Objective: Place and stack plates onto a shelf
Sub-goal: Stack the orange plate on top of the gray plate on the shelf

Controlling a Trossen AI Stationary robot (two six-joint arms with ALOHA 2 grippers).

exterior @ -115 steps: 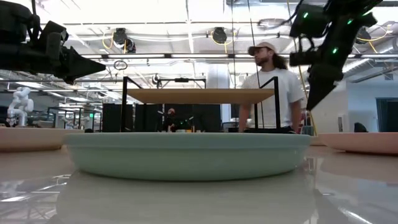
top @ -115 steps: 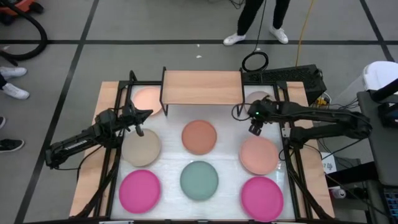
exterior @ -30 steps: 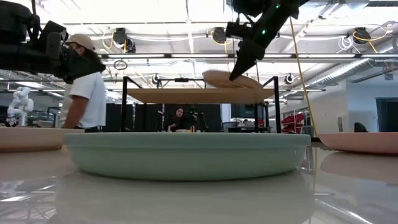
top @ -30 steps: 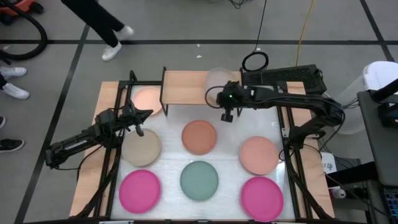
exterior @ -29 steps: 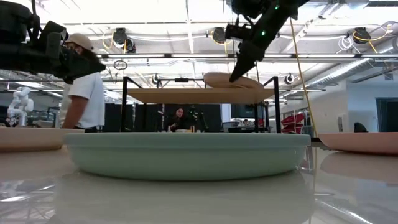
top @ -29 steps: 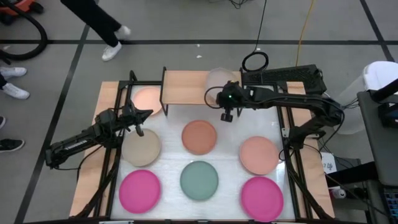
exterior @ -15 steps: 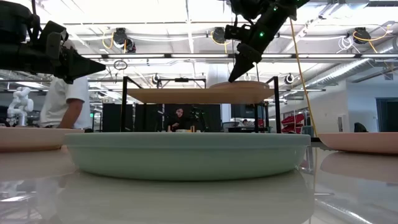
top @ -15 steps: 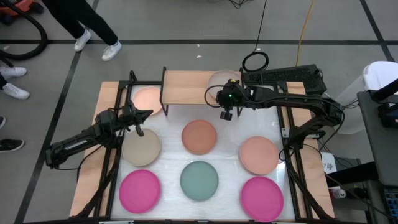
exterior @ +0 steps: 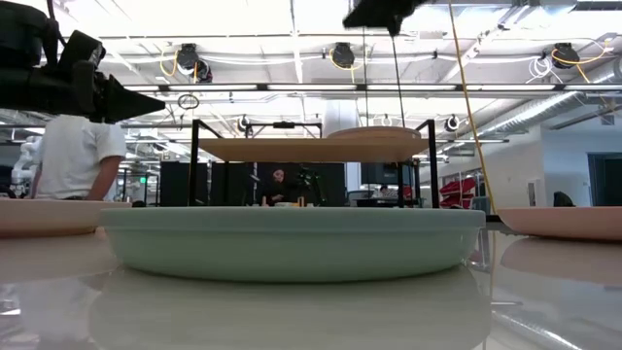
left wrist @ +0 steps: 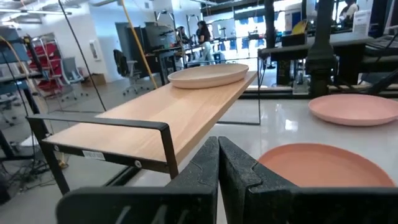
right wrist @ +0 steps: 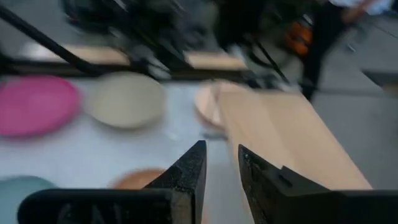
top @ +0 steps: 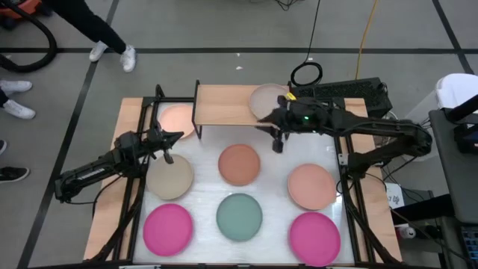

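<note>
Sitting flat on the right end of the low light-wood shelf on thin black legs (top: 240, 104) is 1 pale beige round plate (top: 267, 99), and nothing is gripping it. The right gripper (top: 278, 142) hangs just off the shelf's front edge, above the white tabletop (top: 203, 175) between the shelf and the terracotta round plate (top: 239, 164); its 2 dark fingers (right wrist: 186, 171) stand a little apart in the right wrist view with nothing between them. From the low view the beige plate shows as a thin disc (exterior: 377, 132) lying level on the board.

Over on the other side, the left gripper (top: 168, 146) hovers above the far edge of a second beige plate (top: 169, 179), fingertips pressed together and empty in the left wrist view (left wrist: 217, 163).

Down on the tabletop: a peach plate (top: 178, 119) tucked beside the shelf's left legs, a salmon plate (top: 311, 186) on the right, a grey-green plate (top: 239, 215) in the front middle, and 2 magenta plates, 1 front left (top: 167, 229) and 1 front right (top: 314, 237). Beyond the table a person's legs and white shoes (top: 110, 51) show on the floor.
</note>
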